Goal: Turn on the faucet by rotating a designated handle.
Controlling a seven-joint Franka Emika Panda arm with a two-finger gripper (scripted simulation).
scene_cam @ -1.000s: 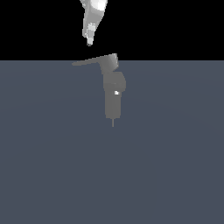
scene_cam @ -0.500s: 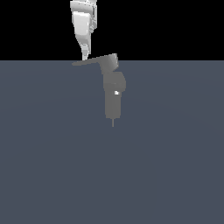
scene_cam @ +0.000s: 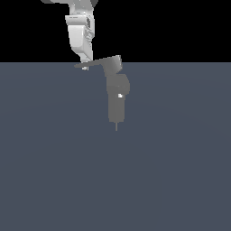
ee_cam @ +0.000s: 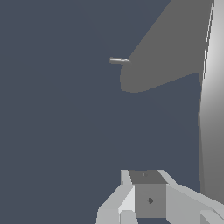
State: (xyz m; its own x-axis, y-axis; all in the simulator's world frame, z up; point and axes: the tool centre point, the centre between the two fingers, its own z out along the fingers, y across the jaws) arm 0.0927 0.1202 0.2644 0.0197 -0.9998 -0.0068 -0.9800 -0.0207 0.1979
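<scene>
The faucet (scene_cam: 117, 100) is a matte grey upright cylinder with a tiny white spot, a thin pin at its lower tip and a blocky head on top. The handle (scene_cam: 92, 64), a long thin flat lever, runs from that head toward the exterior view's left and tapers to a point. My white gripper (scene_cam: 85, 66) comes down from above, its fingertips at the handle's pointed end, touching or nearly so. The fingers stand together with nothing between them. In the wrist view the fingers (ee_cam: 148, 199) sit beside the pale handle (ee_cam: 213, 109), with the faucet (ee_cam: 173, 52) beyond.
A flat dark blue-grey surface (scene_cam: 171, 180) fills the scene below a black background. Nothing else stands on it.
My gripper has come down and shifted a little toward the exterior view's left, from above the lever to its tip. The handle and faucet have not visibly moved.
</scene>
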